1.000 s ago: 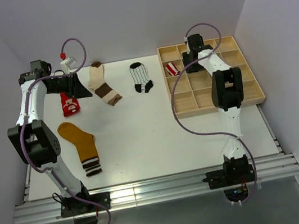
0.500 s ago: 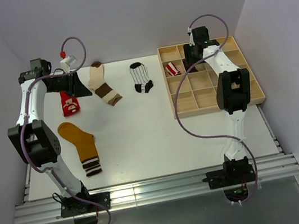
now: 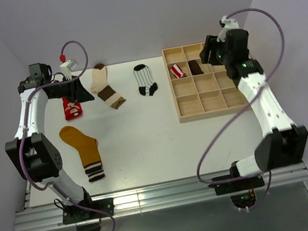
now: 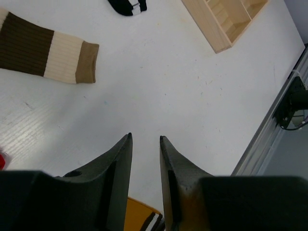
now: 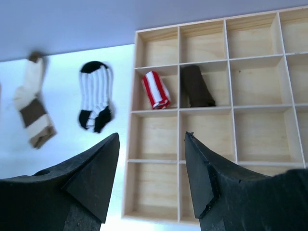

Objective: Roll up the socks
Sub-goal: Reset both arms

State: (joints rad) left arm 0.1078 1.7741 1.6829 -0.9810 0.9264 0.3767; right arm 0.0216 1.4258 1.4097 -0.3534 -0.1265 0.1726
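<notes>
A rolled red-white striped sock (image 3: 177, 71) and a dark brown sock (image 3: 195, 67) lie in neighbouring compartments of the wooden tray (image 3: 224, 110); both show in the right wrist view (image 5: 156, 89) (image 5: 197, 86). On the table lie the white sock with black stripes (image 3: 146, 80), cream-and-brown sock (image 3: 105, 86), red sock with white pattern (image 3: 72, 109) and mustard sock (image 3: 83, 147). My right gripper (image 3: 207, 51) (image 5: 151, 137) is wide open and empty, raised above the tray's far side. My left gripper (image 3: 82, 93) (image 4: 145, 137) hovers beside the red sock, jaws narrowly apart, empty.
The tray has several empty compartments and sits at the table's right. Purple walls close the back and sides. The metal rail (image 3: 155, 196) runs along the near edge. The left wrist view shows the tray's corner (image 4: 216, 33) and the cream-and-brown sock (image 4: 43, 45).
My right gripper has lifted out of the tray and swung up and to the right, leaving the dark brown sock in its compartment. The left arm has barely moved.
</notes>
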